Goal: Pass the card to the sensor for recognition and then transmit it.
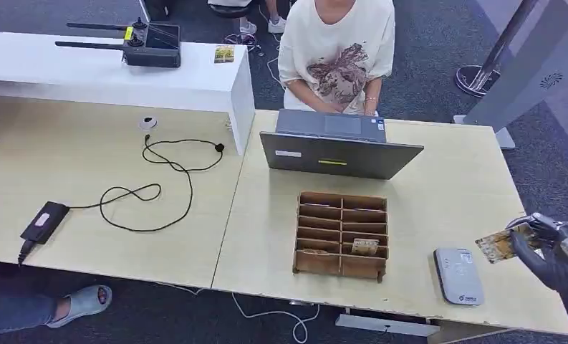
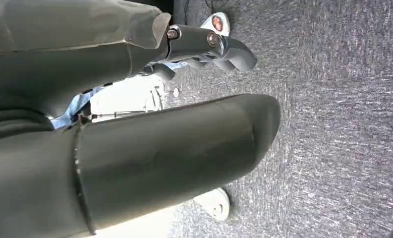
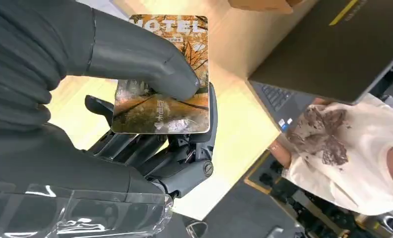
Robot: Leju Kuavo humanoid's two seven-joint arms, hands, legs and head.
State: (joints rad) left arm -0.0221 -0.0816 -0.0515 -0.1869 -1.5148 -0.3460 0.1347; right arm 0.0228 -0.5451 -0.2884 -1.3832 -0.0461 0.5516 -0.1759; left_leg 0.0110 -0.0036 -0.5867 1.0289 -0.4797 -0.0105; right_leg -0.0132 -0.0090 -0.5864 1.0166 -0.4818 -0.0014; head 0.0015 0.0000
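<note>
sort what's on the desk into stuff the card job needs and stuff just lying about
Job:
card, held in the right hand
sensor, the grey pad near the desk's front edge
person seated behind the laptop, probably the one to receive it

Lying about:
laptop
wooden tray with its spare card
black cable
controller

bare tabletop btwn sensor, organizer

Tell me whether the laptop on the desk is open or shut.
Open. The laptop has its lid raised with the back toward the robot, and the right wrist view shows its keyboard exposed in front of the seated person.
</note>
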